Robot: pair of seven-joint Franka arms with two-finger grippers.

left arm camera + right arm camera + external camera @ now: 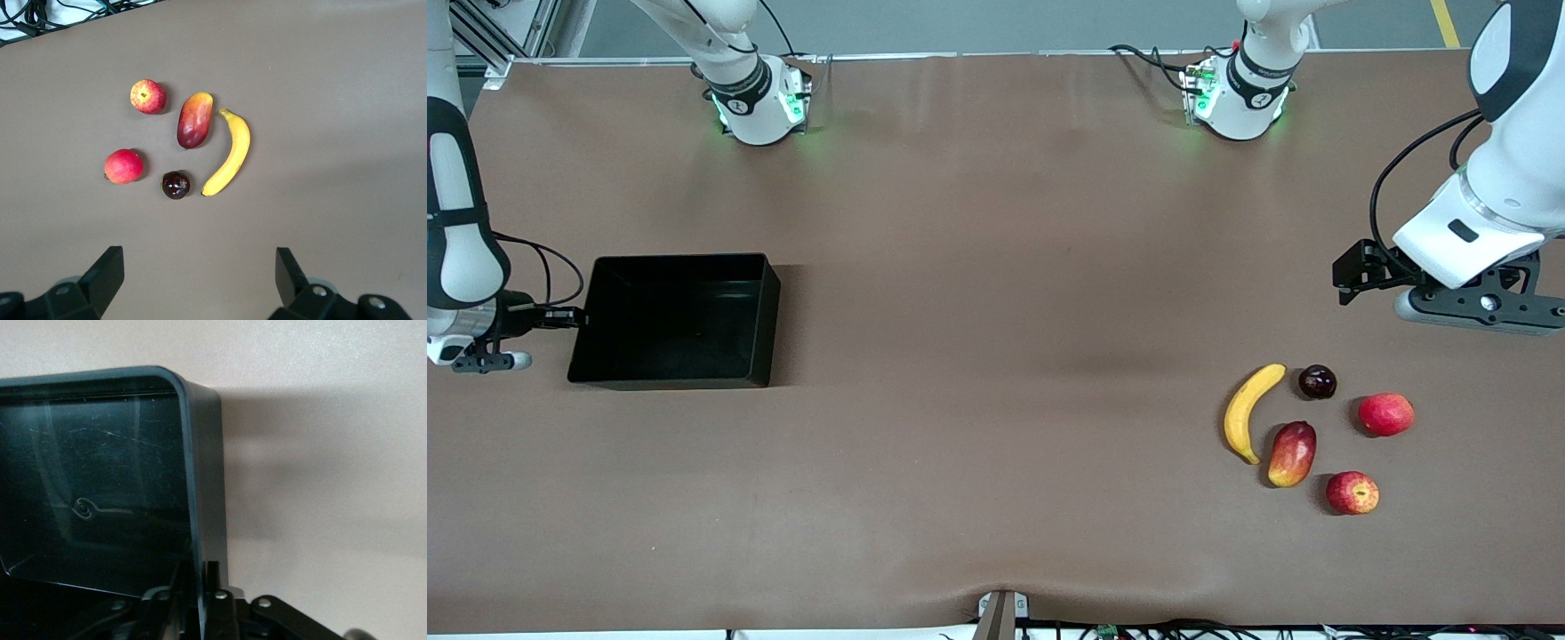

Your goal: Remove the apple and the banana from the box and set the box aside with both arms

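now the empty box [676, 320] sits at the right arm's end, its end wall straddled by the barely parted right gripper [200, 600], while the wide-open, empty left gripper [200, 273] hangs over bare table near the banana [1249, 411] and apple [1352, 492], well apart from the box.

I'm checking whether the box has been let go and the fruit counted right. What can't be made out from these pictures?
- Right end effector at the box wall: front view too small, right wrist view cuts it off at the edge; grip or release unclear.
- Dark round fruit: kind unclear.
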